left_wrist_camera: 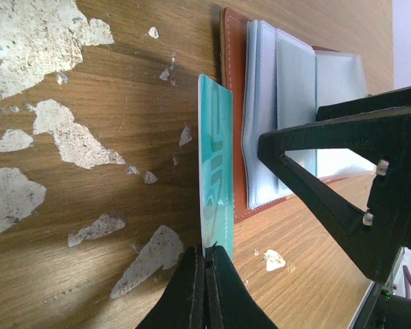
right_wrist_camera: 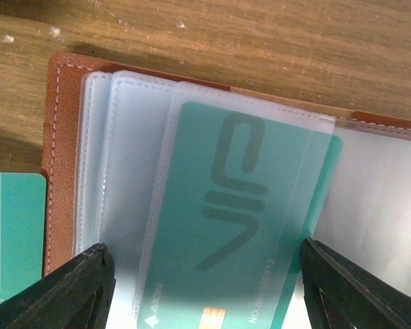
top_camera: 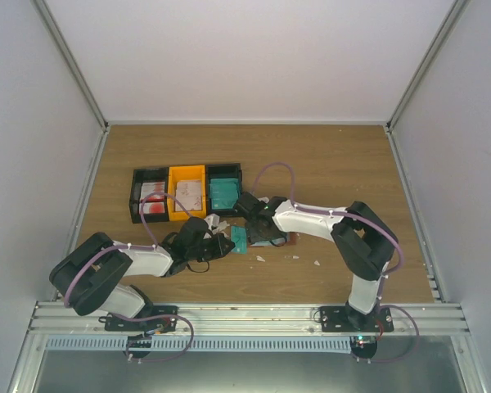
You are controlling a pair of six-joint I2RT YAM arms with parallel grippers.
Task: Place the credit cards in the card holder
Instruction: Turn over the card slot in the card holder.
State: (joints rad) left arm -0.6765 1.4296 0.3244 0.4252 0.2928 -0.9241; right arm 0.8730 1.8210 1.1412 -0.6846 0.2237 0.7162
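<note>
Jaws of the left gripper [left_wrist_camera: 205, 269] are shut on the short end of a teal credit card [left_wrist_camera: 216, 171]. It lies alongside the stitched leather edge of the card holder [left_wrist_camera: 233, 116], near it but not in it. Gripping by one end leaves the far end free, which looks like a way to lead that end into a pocket. Whether the card rests on the wooden table [left_wrist_camera: 123, 226] or hangs just above it cannot be told.

Over the opened holder, the right gripper [right_wrist_camera: 204, 288] stands with its jaws spread wide and nothing pinched between them. A second teal card [right_wrist_camera: 246, 205] sits between its fingers, most of the way inside the front clear pocket [right_wrist_camera: 175, 171], with one corner past the pocket's edge. That wide straddle probably serves to steady the holder for the next card.

Only the right wrist view shows the pocketed card, its print and its chip. From above, the arm hides the holder almost wholly. The left wrist view alone shows the pinch on the free card. The top view alone shows the joined bins [top_camera: 186, 170] beyond both grippers, where the remaining cards [top_camera: 223, 195] lie: teal, pale and red.
</note>
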